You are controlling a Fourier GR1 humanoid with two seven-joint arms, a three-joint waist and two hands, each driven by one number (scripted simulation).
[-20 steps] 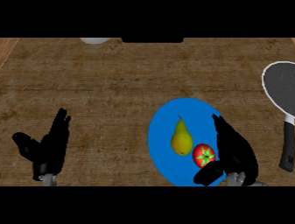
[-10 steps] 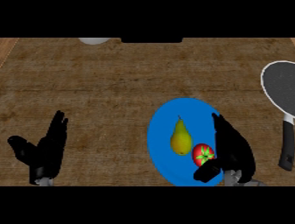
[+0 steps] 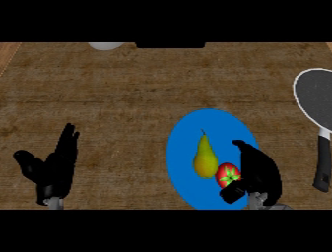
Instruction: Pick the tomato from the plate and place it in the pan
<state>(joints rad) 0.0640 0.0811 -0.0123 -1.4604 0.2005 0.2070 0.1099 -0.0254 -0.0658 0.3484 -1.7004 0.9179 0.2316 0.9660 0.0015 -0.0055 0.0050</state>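
Right robot hand (image 3: 259, 173) of mine sits over the right part of the oval blue plate (image 3: 185, 147), just right of the small red tomato (image 3: 227, 175), which lies on the plate. Its fingers are starting to curl, their tips bending left over the plate, and the thumb bends in under the tomato's lower right side, so the hand stands apart and is not closed round anything. The tomato's green stem star faces up toward me; it is round, with no long axis I can name. Just left of the tomato, touching or nearly so, a yellow-green pear (image 3: 205, 157) lies with its stem pointing away from me. Well to the right of the plate is the black round pan with a white rim (image 3: 328, 104), its black handle running toward me. My left robot hand (image 3: 52, 166) rests open on the brown wooden bench (image 3: 125, 93), well left of the plate.
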